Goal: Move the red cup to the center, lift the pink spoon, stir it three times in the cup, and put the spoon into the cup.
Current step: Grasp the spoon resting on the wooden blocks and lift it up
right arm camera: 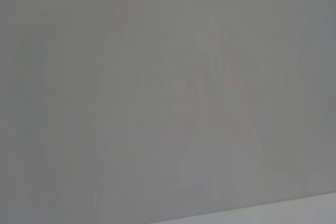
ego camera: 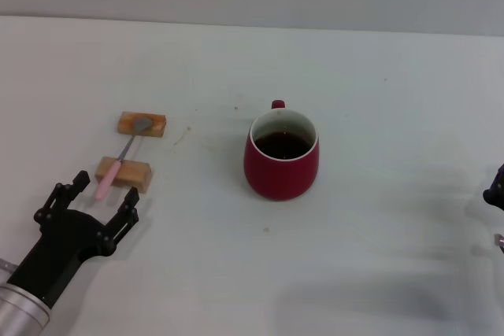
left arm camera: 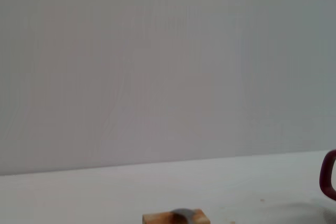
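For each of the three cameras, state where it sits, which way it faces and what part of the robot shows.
Head view: high on the robot, looking down at the table, the red cup and the pink spoon on wooden blocks; left hand open, right hand at the edge.
Left wrist view: low, facing the wall; no fingers show.
Right wrist view: almost all wall.
Shared: head and left wrist views both show the far block and the cup.

The pink spoon (ego camera: 122, 154) lies across 2 wooden blocks (ego camera: 142, 124), left of the red cup (ego camera: 282, 155).
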Robot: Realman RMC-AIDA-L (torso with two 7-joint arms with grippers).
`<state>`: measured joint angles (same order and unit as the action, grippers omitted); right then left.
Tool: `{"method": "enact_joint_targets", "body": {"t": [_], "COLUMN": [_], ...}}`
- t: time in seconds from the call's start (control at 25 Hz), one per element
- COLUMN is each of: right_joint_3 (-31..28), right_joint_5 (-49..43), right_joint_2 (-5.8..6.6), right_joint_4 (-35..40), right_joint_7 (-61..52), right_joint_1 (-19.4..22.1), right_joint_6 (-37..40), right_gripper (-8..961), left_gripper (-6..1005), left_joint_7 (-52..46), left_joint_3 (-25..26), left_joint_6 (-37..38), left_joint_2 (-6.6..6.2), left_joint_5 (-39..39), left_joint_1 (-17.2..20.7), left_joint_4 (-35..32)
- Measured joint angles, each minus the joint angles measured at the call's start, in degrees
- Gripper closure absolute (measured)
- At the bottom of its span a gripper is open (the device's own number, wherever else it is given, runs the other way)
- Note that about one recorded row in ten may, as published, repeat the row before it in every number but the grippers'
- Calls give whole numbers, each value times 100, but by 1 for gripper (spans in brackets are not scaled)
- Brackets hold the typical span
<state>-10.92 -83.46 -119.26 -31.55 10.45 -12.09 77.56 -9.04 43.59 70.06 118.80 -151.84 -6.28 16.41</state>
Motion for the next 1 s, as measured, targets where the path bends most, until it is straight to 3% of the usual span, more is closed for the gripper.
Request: {"method": "enact_joint_targets", "body": {"t": [0.84, 1.0], "right_joint_3": [20, 20], "right_joint_5": [-13, -13], "right_joint_2": [0, 0], "right_joint_4": [-18, -18], "right_joint_7": [0, 0], "right_joint_1": [12, 6], "right_joint_6": [-5, -4], "right_gripper": [954, 953], "left_gripper": [274, 369], "left_joint_7": [72, 76], "left_joint_3": [55, 55], "left_joint_6": [-309, -354], "left_joint_2": [0, 5], "left_joint_5": [21, 23], "left_joint_1": [-125, -132], "left_joint_4": [7, 3]}}
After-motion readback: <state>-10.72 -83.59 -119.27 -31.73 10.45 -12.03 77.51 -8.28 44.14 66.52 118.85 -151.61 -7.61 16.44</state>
